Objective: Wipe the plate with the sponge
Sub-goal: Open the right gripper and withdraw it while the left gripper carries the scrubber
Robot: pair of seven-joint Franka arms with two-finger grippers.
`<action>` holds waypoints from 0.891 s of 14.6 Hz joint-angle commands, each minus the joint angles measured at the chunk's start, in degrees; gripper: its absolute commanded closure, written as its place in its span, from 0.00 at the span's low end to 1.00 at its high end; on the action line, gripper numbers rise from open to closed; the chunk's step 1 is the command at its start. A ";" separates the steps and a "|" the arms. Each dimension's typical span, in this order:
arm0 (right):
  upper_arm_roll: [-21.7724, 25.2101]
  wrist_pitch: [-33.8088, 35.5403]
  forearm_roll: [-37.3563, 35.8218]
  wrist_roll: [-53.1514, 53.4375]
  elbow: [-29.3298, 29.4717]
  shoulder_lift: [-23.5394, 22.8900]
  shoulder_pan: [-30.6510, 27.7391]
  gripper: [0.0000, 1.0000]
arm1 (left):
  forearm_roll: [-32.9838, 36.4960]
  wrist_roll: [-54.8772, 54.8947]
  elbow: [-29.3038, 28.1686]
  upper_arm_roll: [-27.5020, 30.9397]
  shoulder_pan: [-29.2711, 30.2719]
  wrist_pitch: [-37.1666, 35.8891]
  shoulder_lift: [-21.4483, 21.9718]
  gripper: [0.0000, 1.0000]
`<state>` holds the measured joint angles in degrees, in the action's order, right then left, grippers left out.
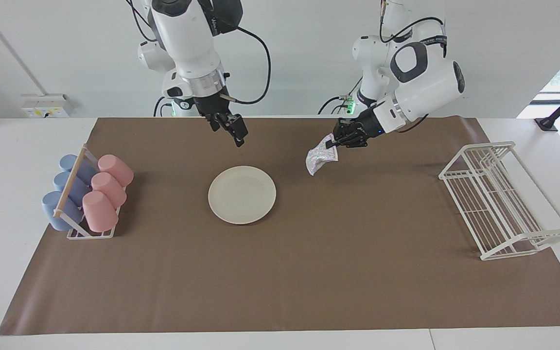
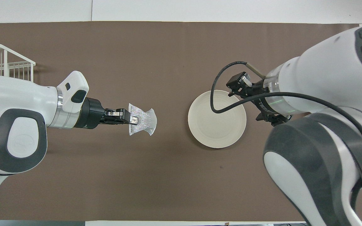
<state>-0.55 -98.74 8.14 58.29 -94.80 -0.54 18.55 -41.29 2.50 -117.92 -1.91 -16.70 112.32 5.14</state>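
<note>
The cream-white plate (image 1: pixel 242 194) lies flat on the brown mat (image 1: pixel 280 282) near the middle; it also shows in the overhead view (image 2: pixel 217 119). My left gripper (image 1: pixel 332 142) is shut on the silvery-grey sponge (image 1: pixel 321 158), which hangs from it in the air over the mat, beside the plate toward the left arm's end. In the overhead view the left gripper (image 2: pixel 133 119) pinches the sponge (image 2: pixel 145 122) at one edge. My right gripper (image 1: pixel 237 137) hangs in the air over the mat by the plate's rim on the right arm's side, touching nothing.
A rack of pink and blue cups (image 1: pixel 88 194) stands at the right arm's end of the mat. A white wire dish rack (image 1: pixel 498 199) stands at the left arm's end and shows in the overhead view (image 2: pixel 2 62).
</note>
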 commanded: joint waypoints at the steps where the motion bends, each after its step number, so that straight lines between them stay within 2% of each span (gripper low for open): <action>1: -0.51 0.48 0.12 -10.09 -2.14 1.68 -3.95 0.00 | 14.70 -9.06 4.09 -0.38 -0.26 -3.67 -1.44 1.00; 4: -0.42 1.61 0.12 -22.30 -2.58 1.77 -6.85 0.00 | 28.16 -14.35 8.40 -0.73 -1.05 -9.55 -2.68 1.00; 9: -0.24 7.77 -0.31 -37.77 -2.41 2.38 -11.95 0.00 | 45.22 -22.78 11.57 -0.73 -3.16 -18.96 -3.64 1.00; 11: -0.16 9.26 -0.84 -47.25 -2.23 2.64 -13.80 0.00 | 54.43 -24.90 16.03 -0.73 -5.00 -25.62 -7.49 1.00; 13: -0.15 9.53 -3.73 -52.03 -1.53 2.38 -14.42 0.00 | 63.13 -24.91 20.34 -0.82 -5.63 -31.35 -10.84 1.00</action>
<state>-0.21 -89.83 6.97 11.11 -96.07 0.98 5.05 14.71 -20.99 -104.11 -3.13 -20.80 87.08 -0.55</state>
